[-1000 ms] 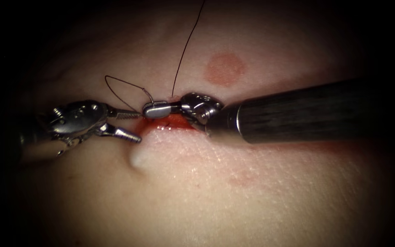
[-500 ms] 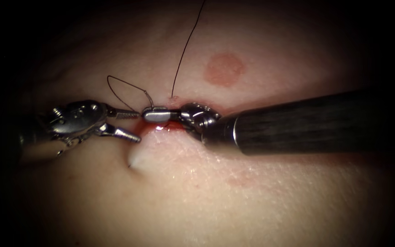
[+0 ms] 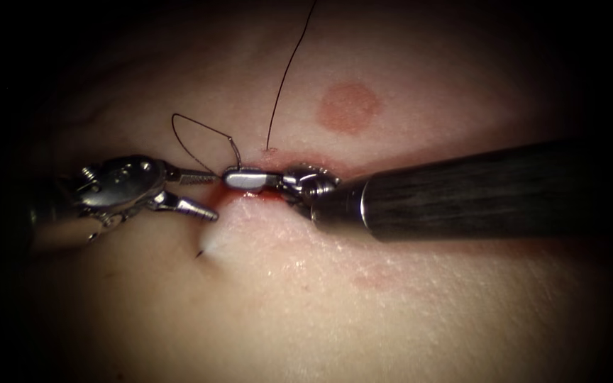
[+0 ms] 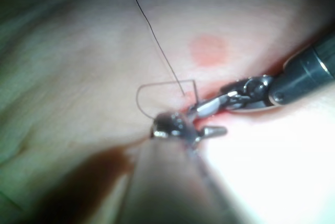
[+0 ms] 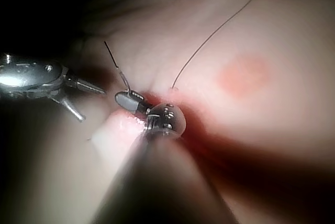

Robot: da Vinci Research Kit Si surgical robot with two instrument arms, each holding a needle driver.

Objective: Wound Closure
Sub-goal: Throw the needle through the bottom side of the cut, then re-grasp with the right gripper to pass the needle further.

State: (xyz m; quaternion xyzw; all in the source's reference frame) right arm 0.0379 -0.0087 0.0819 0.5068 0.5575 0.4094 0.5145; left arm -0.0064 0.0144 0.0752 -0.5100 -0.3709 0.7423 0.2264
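Right tool: the right arm's steel needle driver on its dark shaft [image 3: 244, 177] lies along the red, wet cut [image 3: 264, 195] with its jaws clamped on the thin curved steel needle [image 3: 233, 150] at the thread end of its curve.
Needle: its tail rises just above the right jaws; most of its curve is buried in the pale pork tissue [image 3: 363, 305] under the cut's lower lip, and a dark tip [image 3: 199, 253] pricks out of the raised mound just below the left tool.
Left tool: the left arm's steel needle driver [image 3: 207, 193] has its jaws parted and holds nothing; they sit at the left end of the cut, just above the emerging tip and apart from it.
Thread: the fine black suture thread [image 3: 289, 71] loops from the needle's tail toward the left tool, and another strand leaves the tissue above the cut.
Handling, as we judge it: we would follow the needle's curve with the wrist and keep the loop out of the empty jaws.
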